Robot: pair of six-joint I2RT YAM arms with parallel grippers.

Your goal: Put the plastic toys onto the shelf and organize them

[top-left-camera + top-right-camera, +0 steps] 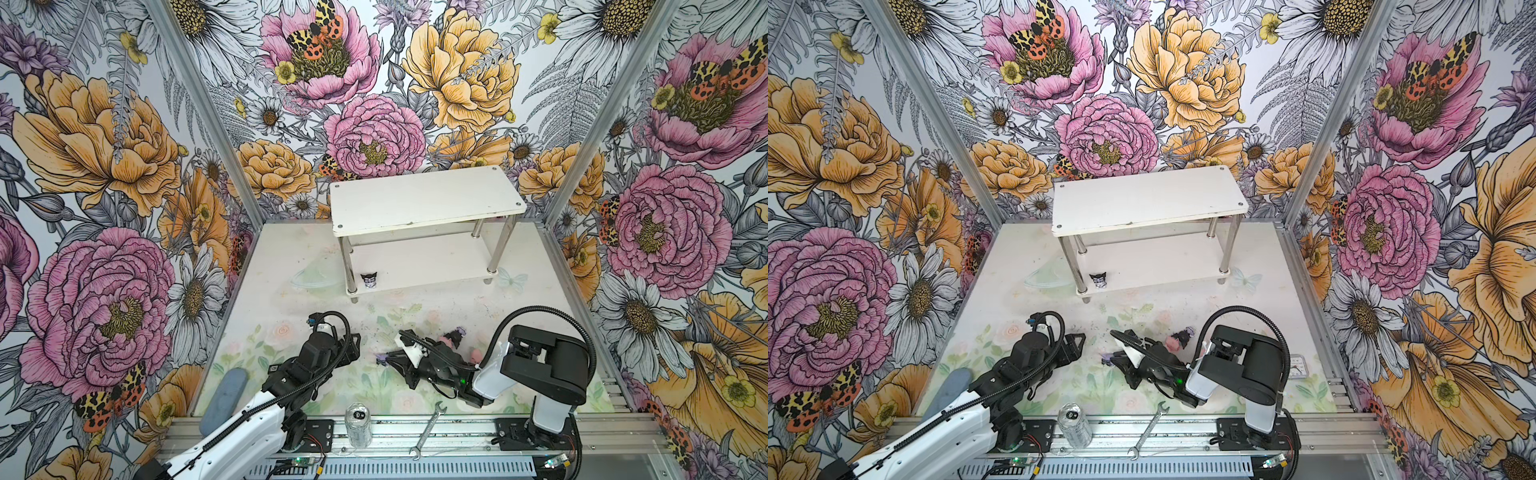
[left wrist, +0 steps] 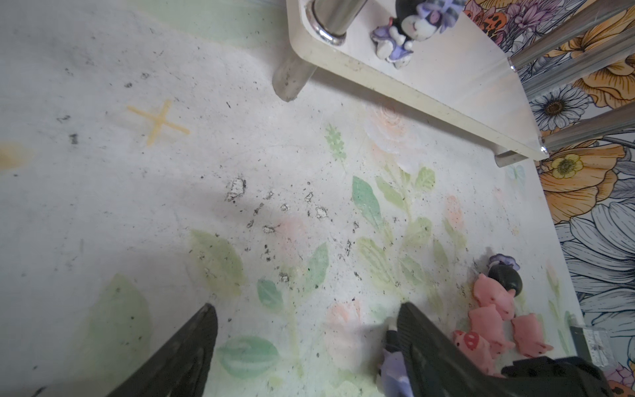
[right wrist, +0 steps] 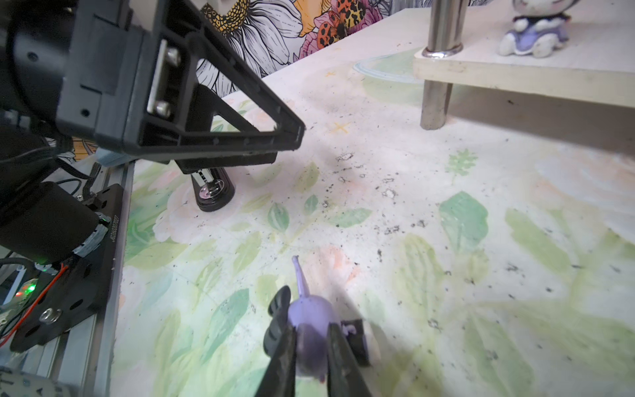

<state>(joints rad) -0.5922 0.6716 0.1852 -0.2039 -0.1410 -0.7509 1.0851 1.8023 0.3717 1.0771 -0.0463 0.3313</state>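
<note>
The white two-tier shelf (image 1: 424, 199) (image 1: 1142, 199) stands at the back. One black-purple figurine (image 1: 368, 279) (image 2: 409, 27) (image 3: 536, 31) stands at the left end of its lower tier. My right gripper (image 3: 311, 330) (image 1: 384, 358) is down at the table, jaws closed against a purple figurine (image 3: 309, 309) (image 2: 395, 367) lying between them. Just behind that arm, several pink pigs (image 2: 494, 295) (image 1: 446, 341) and another dark figurine (image 2: 505, 278) (image 1: 455, 336) lie clustered. To the left of them, my left gripper (image 2: 305, 307) (image 1: 353, 340) hangs wide open over bare mat, nothing between its fingers.
A clear drink can (image 1: 358, 424) and a silver wrench (image 1: 428, 430) lie on the front rail. A grey-blue oblong object (image 1: 226, 395) sits at the mat's front left. A small clock face (image 1: 1298, 365) shows behind the right arm. Flowered walls close three sides.
</note>
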